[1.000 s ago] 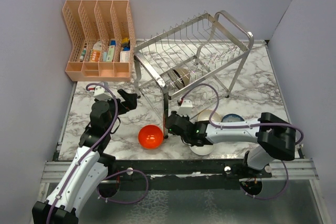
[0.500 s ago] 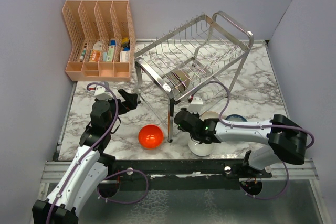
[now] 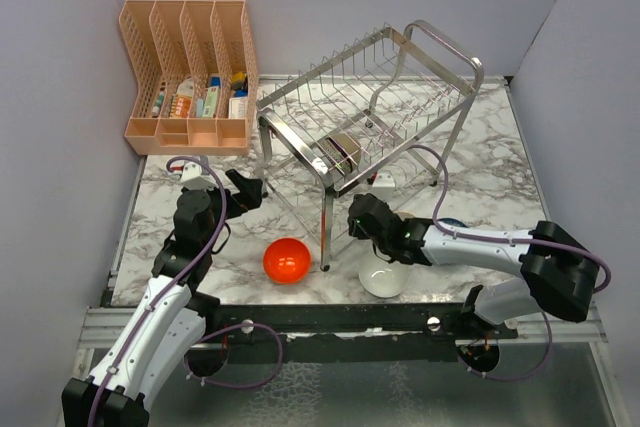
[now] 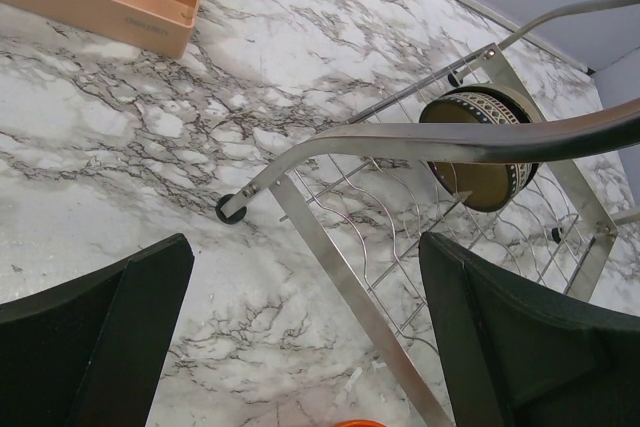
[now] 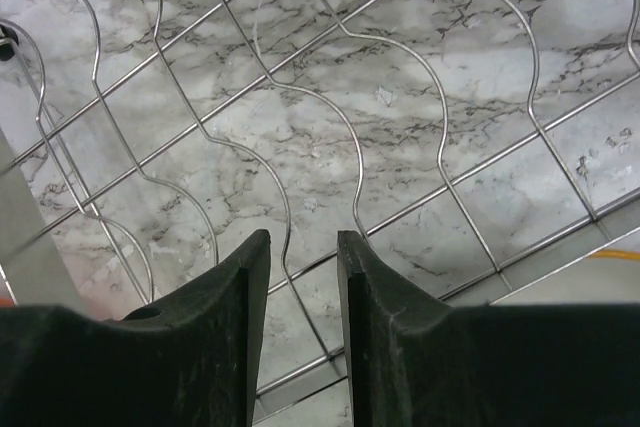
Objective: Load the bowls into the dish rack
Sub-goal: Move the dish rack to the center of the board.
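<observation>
Right wrist view: right gripper (image 5: 303, 242) narrowly parted, gripping nothing, over lower wires of the dish rack (image 3: 370, 87). Brown bowl (image 4: 490, 152) stands on edge there, apparently wire-propped. Left gripper (image 4: 305, 257) spread wide, empty. Red bowl (image 3: 286, 260) and white bowl (image 3: 382, 277) remain on the table (image 3: 500, 162)

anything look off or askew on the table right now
The dish rack sits turned diagonally, not square with the table or the peach organiser. Whether all its feet are down is hard to tell. Nothing looks spilled or broken; the dark brown bowl stands on edge inside it.
</observation>
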Robot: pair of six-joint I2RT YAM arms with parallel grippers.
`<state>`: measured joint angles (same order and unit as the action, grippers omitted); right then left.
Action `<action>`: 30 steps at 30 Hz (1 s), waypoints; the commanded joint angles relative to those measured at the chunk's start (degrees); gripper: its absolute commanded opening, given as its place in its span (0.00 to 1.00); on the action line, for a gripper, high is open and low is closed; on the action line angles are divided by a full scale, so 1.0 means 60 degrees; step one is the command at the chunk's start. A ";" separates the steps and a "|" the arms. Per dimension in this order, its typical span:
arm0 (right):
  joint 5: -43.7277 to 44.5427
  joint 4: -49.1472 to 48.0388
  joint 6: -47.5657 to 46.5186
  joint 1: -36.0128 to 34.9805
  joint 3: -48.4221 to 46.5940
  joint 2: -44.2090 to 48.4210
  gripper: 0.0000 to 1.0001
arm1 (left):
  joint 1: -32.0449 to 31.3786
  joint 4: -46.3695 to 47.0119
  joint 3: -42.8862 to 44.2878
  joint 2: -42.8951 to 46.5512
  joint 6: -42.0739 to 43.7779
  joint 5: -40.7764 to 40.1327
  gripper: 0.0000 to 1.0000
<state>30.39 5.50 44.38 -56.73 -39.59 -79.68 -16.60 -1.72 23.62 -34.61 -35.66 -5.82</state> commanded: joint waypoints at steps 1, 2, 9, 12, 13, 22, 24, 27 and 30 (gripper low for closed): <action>-0.0671 -0.0581 -0.1149 0.0292 0.0111 0.0119 0.36 | 0.0031 0.0230 0.0028 0.0036 0.0053 0.0048 0.99; -0.0733 -0.0730 -0.1187 0.0312 0.0115 0.0108 0.36 | 0.0030 0.0233 0.0033 0.0029 0.0051 0.0048 0.99; -0.2047 -0.2543 -0.1210 0.0724 0.0958 0.0558 0.40 | 0.0032 0.0207 0.0041 0.0003 0.0055 0.0004 0.99; -0.2354 -0.3060 -0.1435 0.0779 0.1105 0.0794 0.40 | 0.0037 0.0205 0.0021 -0.0018 0.0055 0.0002 0.99; -0.2417 -0.3240 -0.1528 0.0795 0.1139 0.0854 0.40 | 0.0036 0.0212 0.0010 -0.0034 0.0058 0.0004 0.99; -0.3010 -0.4365 -0.1638 0.1129 0.1217 0.0633 0.40 | 0.0035 0.0228 -0.0010 -0.0007 0.0120 -0.0011 0.99; -0.3082 -0.4804 -0.1579 0.1219 0.1401 0.0725 0.40 | 0.0031 0.0228 -0.0011 -0.0003 0.0112 -0.0024 0.99; -0.3361 -0.5377 -0.1552 0.1540 0.1577 0.0908 0.40 | 0.0039 0.0227 -0.0021 -0.0011 0.0124 -0.0014 0.99; -0.3887 -0.5978 -0.1519 0.2065 0.1606 0.0734 0.40 | 0.0031 0.0296 -0.0078 -0.0032 0.0128 0.0011 0.99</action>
<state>11.99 -22.33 35.29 -47.86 -30.81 -75.57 -16.60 -1.72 23.62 -35.05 -35.46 -5.82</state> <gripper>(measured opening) 0.396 0.992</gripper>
